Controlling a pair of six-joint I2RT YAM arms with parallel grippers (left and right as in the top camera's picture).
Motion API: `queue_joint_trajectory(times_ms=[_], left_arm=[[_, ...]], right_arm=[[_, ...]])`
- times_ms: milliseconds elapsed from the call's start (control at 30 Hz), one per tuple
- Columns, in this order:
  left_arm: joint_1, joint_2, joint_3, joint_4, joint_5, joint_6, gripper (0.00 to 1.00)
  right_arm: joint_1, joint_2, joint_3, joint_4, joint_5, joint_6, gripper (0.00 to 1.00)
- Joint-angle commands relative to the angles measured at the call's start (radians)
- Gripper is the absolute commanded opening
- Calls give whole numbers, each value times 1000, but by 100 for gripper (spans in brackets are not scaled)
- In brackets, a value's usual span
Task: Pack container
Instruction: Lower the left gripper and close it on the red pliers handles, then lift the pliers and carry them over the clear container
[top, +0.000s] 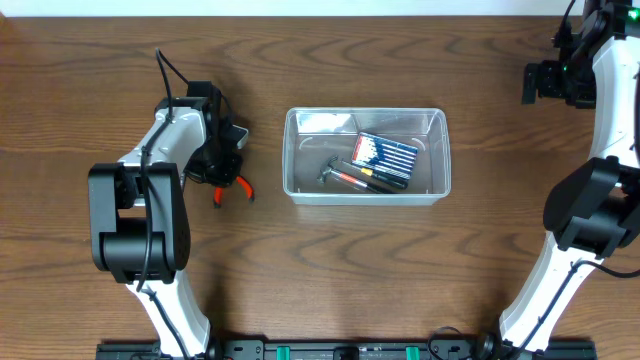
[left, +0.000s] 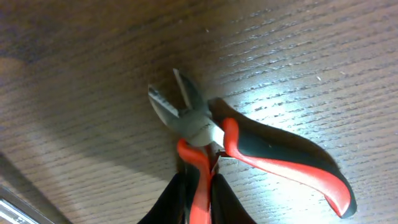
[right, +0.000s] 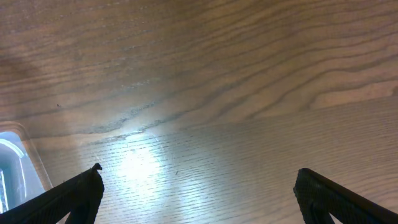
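The clear plastic container (top: 366, 155) stands at the table's middle and holds a blue box of bits, a red-and-black tool and a small metal tool. Its corner shows at the left edge of the right wrist view (right: 12, 163). Red-and-black cutting pliers (top: 232, 186) lie on the table to the container's left. My left gripper (left: 198, 199) is shut on one handle of the pliers (left: 205, 134); their jaws and other handle rest on the wood. My right gripper (right: 198, 190) is open and empty above bare table, far right of the container.
The right arm (top: 590, 130) stands along the table's right side. The left arm's base (top: 232, 351) is at the left front. A black rail runs along the front edge (top: 350, 350).
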Motion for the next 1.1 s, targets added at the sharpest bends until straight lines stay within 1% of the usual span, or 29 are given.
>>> queue_joint_trajectory(times_ms=[0, 100, 333, 567, 833, 1067], left_arm=[[3, 7, -2, -2, -1, 9, 8], [3, 7, -2, -2, -1, 9, 6], [3, 7, -2, -2, -1, -41, 6], [3, 6, 1, -10, -1, -50, 6], [3, -14, 59, -34, -1, -149, 6], [3, -123, 103, -47, -1, -232, 6]], right_arm=[[5, -24, -3, -1, -4, 12, 99], [5, -24, -3, -1, -4, 12, 99], [5, -24, -3, -1, -4, 12, 99], [5, -24, -3, -1, -4, 12, 99], [5, -24, -3, -1, -4, 12, 99], [5, -24, -3, -1, -4, 12, 99]])
